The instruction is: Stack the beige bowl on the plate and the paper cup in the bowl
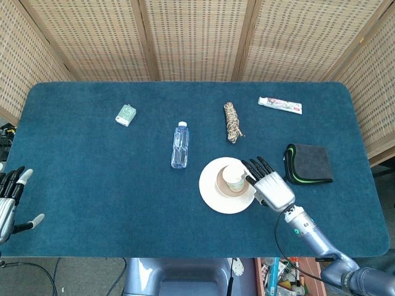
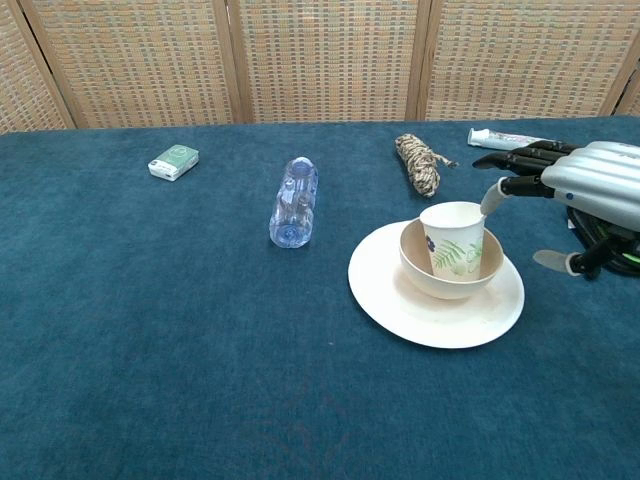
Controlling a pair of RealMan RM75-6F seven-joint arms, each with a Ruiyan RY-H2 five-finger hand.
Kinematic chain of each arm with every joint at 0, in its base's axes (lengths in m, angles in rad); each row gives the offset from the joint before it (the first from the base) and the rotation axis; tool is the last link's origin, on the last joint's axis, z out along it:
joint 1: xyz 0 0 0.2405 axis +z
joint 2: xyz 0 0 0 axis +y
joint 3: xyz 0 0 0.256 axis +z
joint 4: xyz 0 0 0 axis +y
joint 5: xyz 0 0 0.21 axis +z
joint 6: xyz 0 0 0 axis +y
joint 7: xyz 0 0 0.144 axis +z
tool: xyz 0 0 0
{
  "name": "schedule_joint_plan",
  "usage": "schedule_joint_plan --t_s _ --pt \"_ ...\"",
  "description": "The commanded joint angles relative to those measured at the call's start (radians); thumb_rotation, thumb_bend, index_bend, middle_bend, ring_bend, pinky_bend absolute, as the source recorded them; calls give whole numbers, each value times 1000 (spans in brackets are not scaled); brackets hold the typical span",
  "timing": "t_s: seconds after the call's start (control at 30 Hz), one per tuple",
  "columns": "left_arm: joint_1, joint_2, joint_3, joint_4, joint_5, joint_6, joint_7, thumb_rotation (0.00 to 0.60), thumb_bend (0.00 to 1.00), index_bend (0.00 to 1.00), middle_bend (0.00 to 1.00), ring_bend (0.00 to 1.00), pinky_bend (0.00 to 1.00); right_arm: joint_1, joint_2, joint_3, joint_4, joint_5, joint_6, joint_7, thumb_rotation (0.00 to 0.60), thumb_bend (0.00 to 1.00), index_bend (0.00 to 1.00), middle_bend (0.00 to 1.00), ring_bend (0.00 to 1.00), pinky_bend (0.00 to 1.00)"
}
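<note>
Blue felt table (image 1: 92, 179), wicker screens (image 1: 197, 37) behind. White leaf-printed paper cup (image 2: 452, 238) stands upright in the beige bowl (image 2: 420, 272), left of the released right hand (image 2: 590, 185).

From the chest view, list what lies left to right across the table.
Small green box → water bottle → plate → right hand. Bowl, cup, rope and toothpaste overlap these spans, so I leave them out.

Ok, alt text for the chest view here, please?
A paper cup stands upright in a beige bowl on a white plate, with the right hand open just to its right, not touching. Behind lie a water bottle, a small box, a rope bundle and a tube.
</note>
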Motion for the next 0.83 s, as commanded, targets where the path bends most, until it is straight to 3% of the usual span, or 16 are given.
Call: schedule_joint_plan --t_s 0.03,0.43,0.5,0.63,0.73,0.83 --pt "0 1 0 0 0 1 -2 600 0 0 0 0 0 -3 2 5 7 7 0 8 600 344 230 0 0 0" --pt "4 9 0 -1 5 10 -22 600 0 0 0 0 0 -75 122 -21 -81 -62 143 82 600 322 231 0 0 0" --pt "6 10 1 -1 8 15 -26 600 0 0 0 0 0 -99 145 -31 -95 -76 181 98 600 283 230 0 0 0" --pt "11 11 4 -2 20 26 -29 600 0 0 0 0 0 -167 180 -45 -120 -84 278 114 600 21 104 0 0 0" --pt "15 8 7 0 31 37 -26 600 0 0 0 0 0 -224 202 -55 -167 -61 323 102 600 0 4 0 0 0" --pt "19 5 10 4 43 49 -27 600 0 0 0 0 0 -270 206 -55 -197 -53 374 80 600 0 0 0 0 0"
